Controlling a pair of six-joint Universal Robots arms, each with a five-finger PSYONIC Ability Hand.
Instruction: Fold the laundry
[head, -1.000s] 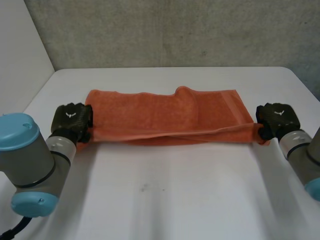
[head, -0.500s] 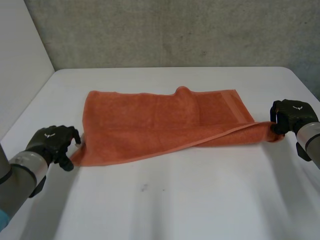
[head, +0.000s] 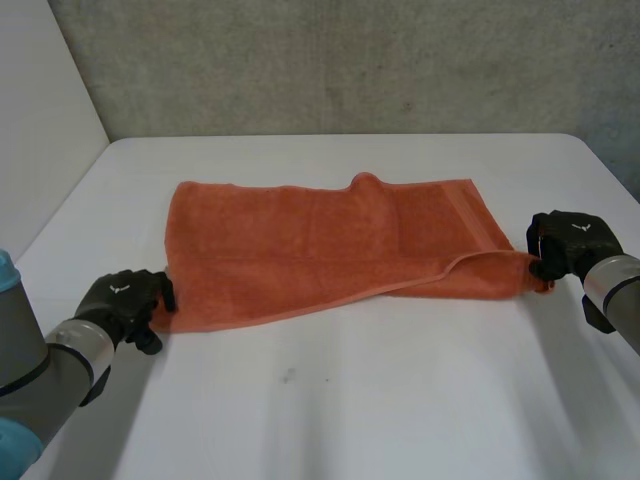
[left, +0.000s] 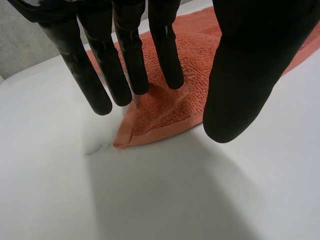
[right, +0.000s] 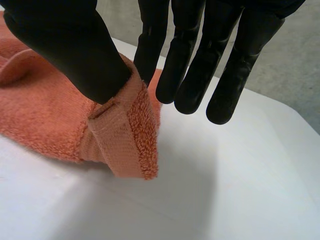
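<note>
Orange towel (head: 320, 240) on white tbl (head: 400, 400)

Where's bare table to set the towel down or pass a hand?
Widest bare table lies between the towel and the arms; a narrower strip runs behind the towel. Crowded at its near corners: left hand open over one, right hand pinching the other.

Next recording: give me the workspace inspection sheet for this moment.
Surface: white table, small dark smudge near its middle.
Job's things: orange terry towel lying on it, right corner raised.
Clutter: nothing seen.
Hands: left hand open, fingers straight over the towel's near left corner; right hand pinches its right corner against the thumb.
Cables: nothing seen.
Surroundings: grey rough wall behind the table.
</note>
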